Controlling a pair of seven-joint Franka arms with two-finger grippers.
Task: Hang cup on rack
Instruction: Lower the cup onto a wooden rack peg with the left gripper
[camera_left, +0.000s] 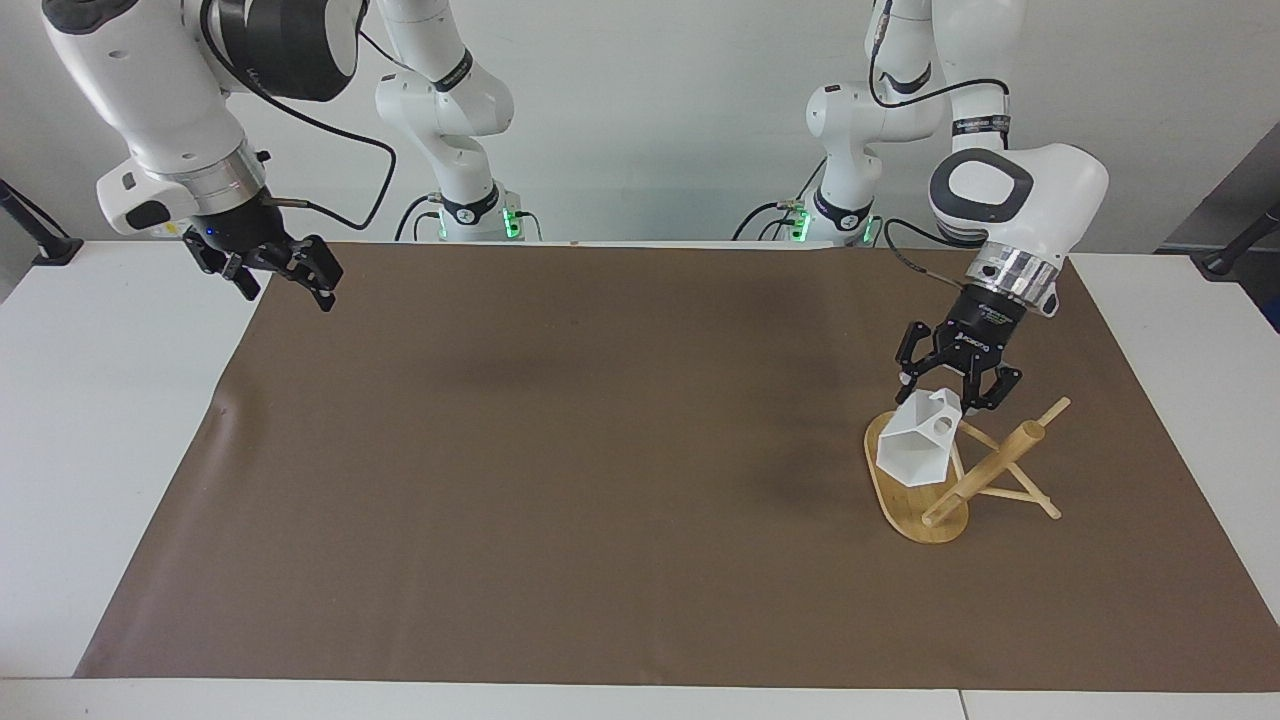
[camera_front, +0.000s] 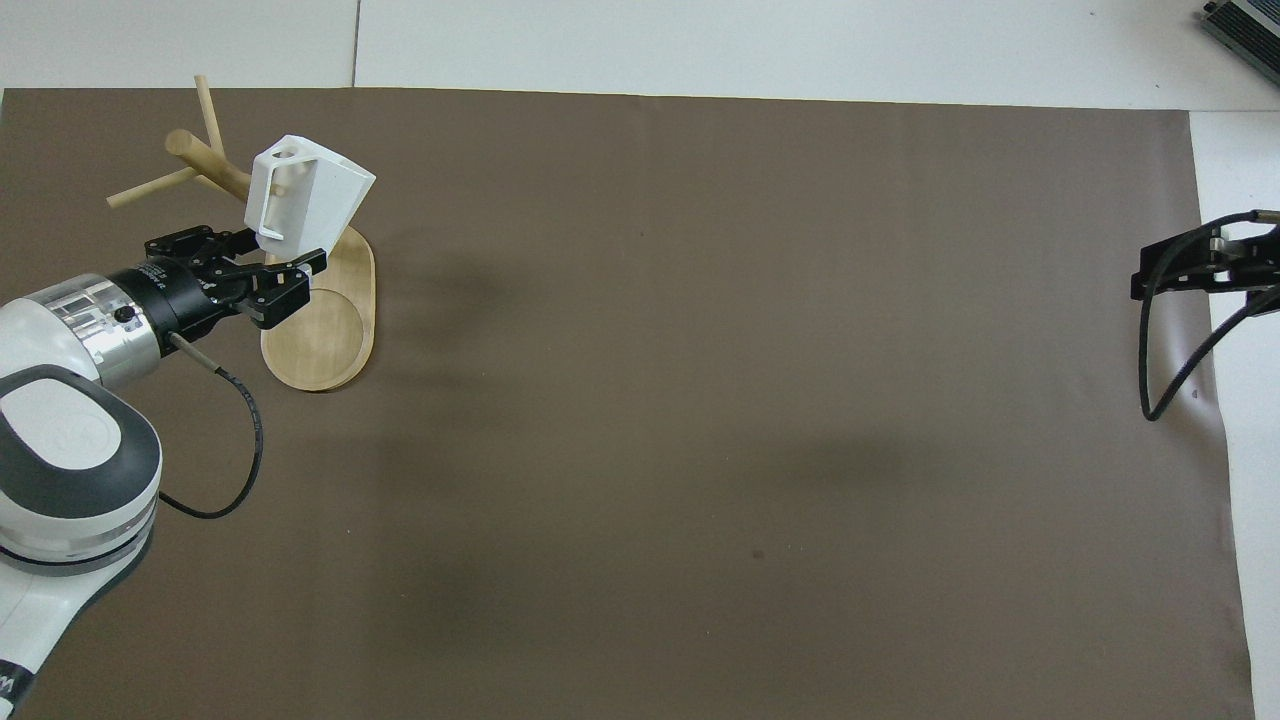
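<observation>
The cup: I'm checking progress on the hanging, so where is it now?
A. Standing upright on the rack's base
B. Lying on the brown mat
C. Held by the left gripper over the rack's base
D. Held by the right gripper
C: the left gripper grips the cup, tilted in the air above the rack.
</observation>
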